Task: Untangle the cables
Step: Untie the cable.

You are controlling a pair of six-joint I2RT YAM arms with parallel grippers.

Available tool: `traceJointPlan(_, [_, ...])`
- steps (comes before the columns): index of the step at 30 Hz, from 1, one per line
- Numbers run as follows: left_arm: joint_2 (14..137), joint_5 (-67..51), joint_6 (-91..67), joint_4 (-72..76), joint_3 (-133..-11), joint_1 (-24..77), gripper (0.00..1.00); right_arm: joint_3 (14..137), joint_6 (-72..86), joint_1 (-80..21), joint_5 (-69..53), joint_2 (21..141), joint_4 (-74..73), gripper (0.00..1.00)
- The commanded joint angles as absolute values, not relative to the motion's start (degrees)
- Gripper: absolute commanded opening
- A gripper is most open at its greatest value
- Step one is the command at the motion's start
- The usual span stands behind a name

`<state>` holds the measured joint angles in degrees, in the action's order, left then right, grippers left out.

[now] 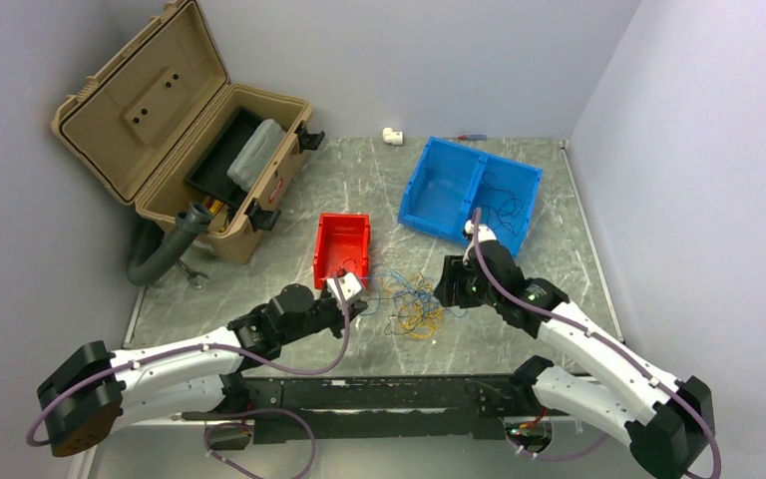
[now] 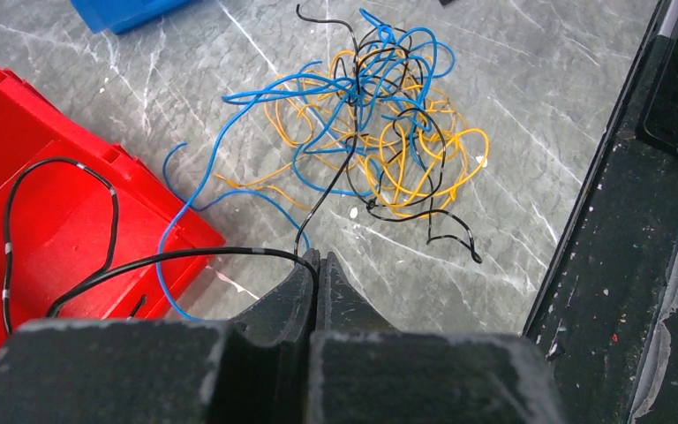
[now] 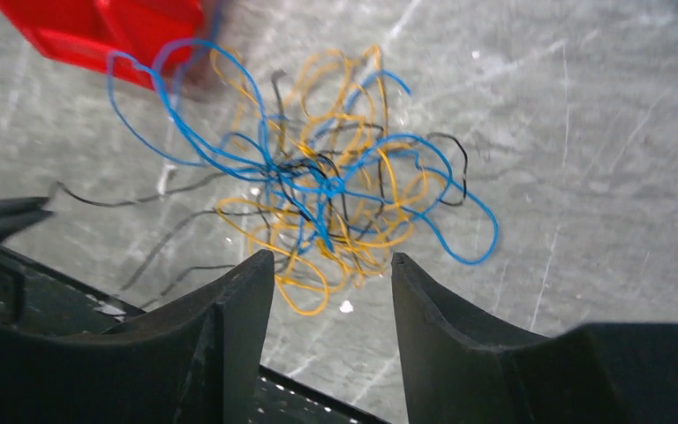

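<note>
Looking down from the overhead camera, you see the cables [image 1: 414, 304], a loose tangle of yellow-orange, blue and black strands. They lie on the grey marbled table [image 1: 379, 180], near the middle of its near edge. The left gripper [image 1: 349, 291] sits just left of them, beside a red bin [image 1: 342, 244]. The right gripper [image 1: 454, 284] sits just right of them, with a blue bin [image 1: 469, 195] behind it. An open tan toolbox [image 1: 180, 130] stands at the far left corner.

In the left wrist view, your left jaws are pressed together, pinching a black cable [image 2: 185, 256] that loops over the red bin. A black strand also leads from the fingertips up into the tangle.

In the right wrist view, your right jaws stand apart with nothing between them. The tangle lies on the table just beyond their tips.
</note>
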<state>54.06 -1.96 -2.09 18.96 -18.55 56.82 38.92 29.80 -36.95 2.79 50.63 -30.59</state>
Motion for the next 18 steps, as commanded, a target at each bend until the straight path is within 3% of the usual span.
traceJointPlan(1, [54.7,-3.4,-1.1,20.2,-21.3,56.8,0.05,35.7,29.7,-36.9,1.2,50.1,-26.1,0.49])
traceJointPlan(4, [54.6,-3.6,-1.1,20.3,-21.3,56.8,0.14,32.9,28.7,-36.9,-1.1,50.9,-22.3,0.45])
traceJointPlan(8, [53.8,-4.1,-2.5,20.4,-21.5,56.8,0.44,30.3,27.6,-37.0,-3.7,52.4,-16.6,0.45])
traceJointPlan(12, [53.2,-3.9,-5.4,17.2,-24.3,56.9,0.60,30.5,27.0,-37.0,-4.3,55.8,-13.2,0.41])
traceJointPlan(14, [53.5,-3.4,-6.4,13.6,-26.9,57.0,0.63,31.1,26.9,-37.0,-5.2,57.8,-12.1,0.30])
traceJointPlan(17, [54.1,-3.6,-7.5,9.6,-30.1,57.7,0.65,32.8,27.0,-37.1,-8.0,60.1,-11.2,0.00])
traceJointPlan(18, [54.3,-3.4,-7.9,8.8,-31.1,58.1,0.65,33.6,27.1,-37.1,-8.7,60.5,-11.4,0.00])
